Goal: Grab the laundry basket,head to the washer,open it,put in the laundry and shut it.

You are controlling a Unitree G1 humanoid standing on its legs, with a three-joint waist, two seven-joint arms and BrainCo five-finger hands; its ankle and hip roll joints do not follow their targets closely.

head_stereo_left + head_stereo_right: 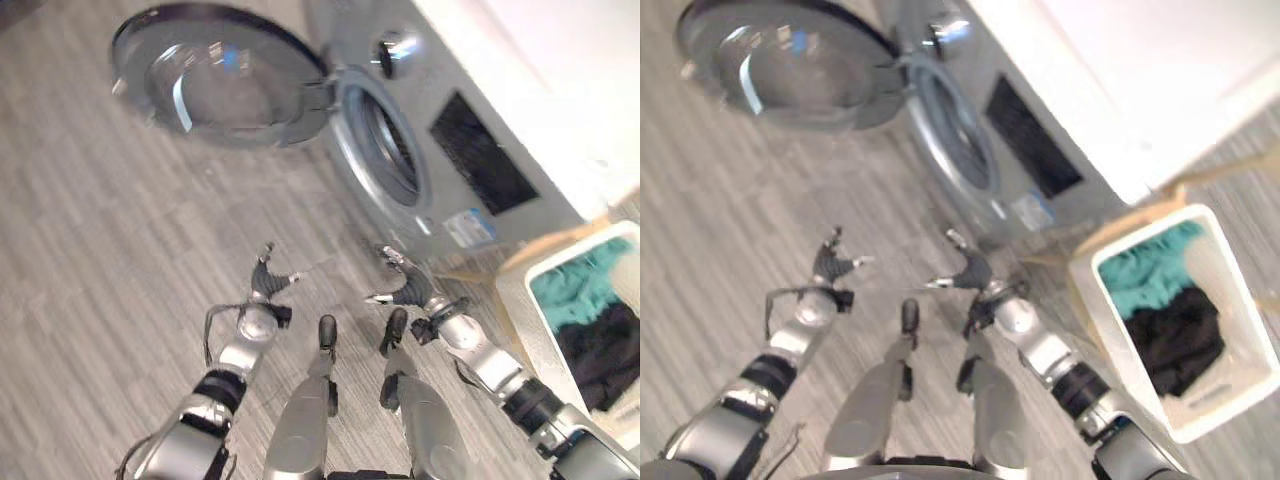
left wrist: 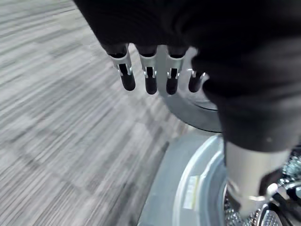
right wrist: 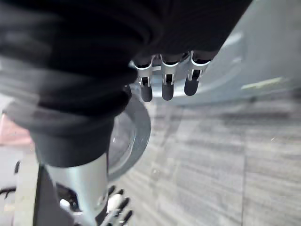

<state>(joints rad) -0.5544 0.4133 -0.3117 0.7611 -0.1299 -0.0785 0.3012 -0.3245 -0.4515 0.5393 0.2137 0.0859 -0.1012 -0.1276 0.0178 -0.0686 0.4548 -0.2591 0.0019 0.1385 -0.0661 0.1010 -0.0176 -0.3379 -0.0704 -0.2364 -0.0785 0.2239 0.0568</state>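
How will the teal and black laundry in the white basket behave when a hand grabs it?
The laundry lies crumpled and folded in the white basket, so it is probably floppy and will drape and trail from the right hand. The pieces lie against each other, so one may drag the other. It looks light for its bulk.

There was one washer (image 1: 470, 140), with one round door (image 1: 215, 75) swung open and one drum opening (image 1: 390, 145). One white laundry basket (image 1: 1240, 390) stood on a wooden chair beside it. Inside lay two heaps of laundry: one teal (image 1: 1150, 270) and one black (image 1: 1175, 340). Two hands were there, the left hand (image 1: 266, 280) and the right hand (image 1: 405, 285).
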